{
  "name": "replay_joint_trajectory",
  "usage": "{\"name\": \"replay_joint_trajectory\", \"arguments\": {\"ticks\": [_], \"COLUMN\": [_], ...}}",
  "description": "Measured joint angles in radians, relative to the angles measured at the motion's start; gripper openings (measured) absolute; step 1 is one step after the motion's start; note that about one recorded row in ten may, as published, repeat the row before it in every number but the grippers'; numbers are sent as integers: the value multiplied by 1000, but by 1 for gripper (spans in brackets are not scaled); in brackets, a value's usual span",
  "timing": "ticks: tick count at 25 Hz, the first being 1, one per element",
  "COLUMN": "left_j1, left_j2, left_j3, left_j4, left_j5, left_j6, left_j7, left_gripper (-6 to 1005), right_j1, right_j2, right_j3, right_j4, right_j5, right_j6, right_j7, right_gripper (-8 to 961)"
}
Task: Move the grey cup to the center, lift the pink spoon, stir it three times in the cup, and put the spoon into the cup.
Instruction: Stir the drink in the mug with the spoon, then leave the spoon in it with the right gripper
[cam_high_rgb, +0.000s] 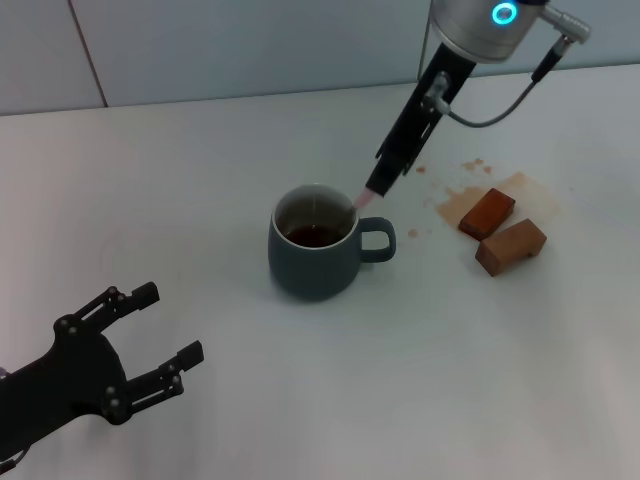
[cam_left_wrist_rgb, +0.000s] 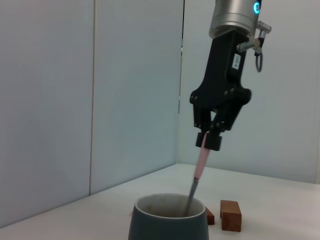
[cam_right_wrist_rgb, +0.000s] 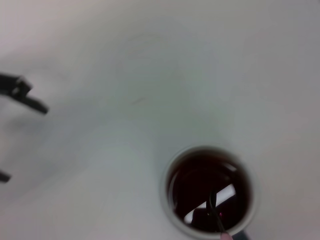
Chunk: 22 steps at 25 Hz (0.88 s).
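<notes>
White table (cam_high_rgb: 200, 180); right hand (cam_high_rgb: 380, 183) clamps pink spoon (cam_high_rgb: 364, 198) in grey cup (cam_high_rgb: 312, 262).

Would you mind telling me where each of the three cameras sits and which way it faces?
Head view: from the robot's head, looking forward and down at the table; shows the open left gripper low at the left and the right gripper holding the pink spoon in the grey cup.
Left wrist view: low by the table, facing sideways at the cup and right gripper; none of its own arm shows.
Right wrist view: above the cup, looking straight down into its dark liquid; its own fingers are out of sight.
All three share cup and spoon.
</notes>
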Motion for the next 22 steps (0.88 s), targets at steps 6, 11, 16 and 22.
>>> {"name": "replay_joint_trajectory", "arguments": {"ticks": [6, 11, 16, 22], "left_j1": [0, -2, -5, -7], "left_j2": [1, 2, 2, 1], "left_j3": [1, 8, 9, 9], "left_j4": [0, 0, 0, 0], "left_j5": [0, 0, 0, 0], "left_j6": [0, -1, -2, -2], "left_j7": [0, -5, -8, -9], "left_gripper": [859, 859, 859, 859], "right_j1": [-1, 8, 18, 21], "right_j2": [-1, -8, -5, -4], "right_j3": [5, -1, 1, 4], "right_j4": [3, 25, 32, 44], "right_j5": [41, 0, -3, 29], "right_j6": [56, 64, 21, 64], "right_j7": [-9, 6, -8, -15], "right_gripper": [167, 173, 179, 186]}}
